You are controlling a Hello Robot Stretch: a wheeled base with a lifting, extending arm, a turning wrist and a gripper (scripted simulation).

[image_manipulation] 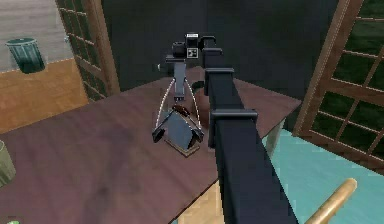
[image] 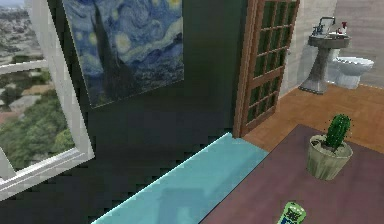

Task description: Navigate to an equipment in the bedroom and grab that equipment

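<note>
Arm (image_manipulation: 235,140) reaches out over the worktop (image_manipulation: 90,140) to bring the end effector (image_manipulation: 178,142) to a dark flat slab (image_manipulation: 184,128), prob. the equipment, near the worktop's middle. With the worktop right behind it, can't tell whether the end effector has hold of anything.

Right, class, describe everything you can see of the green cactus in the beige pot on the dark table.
The green oval cactus is plump and ribbed, with darker grooves, standing upright. It grows from a beige pot that widens toward its rim and looks like clay or stone. The pot rests on the dark brown tabletop, near its far edge, nothing else touching it.
</note>
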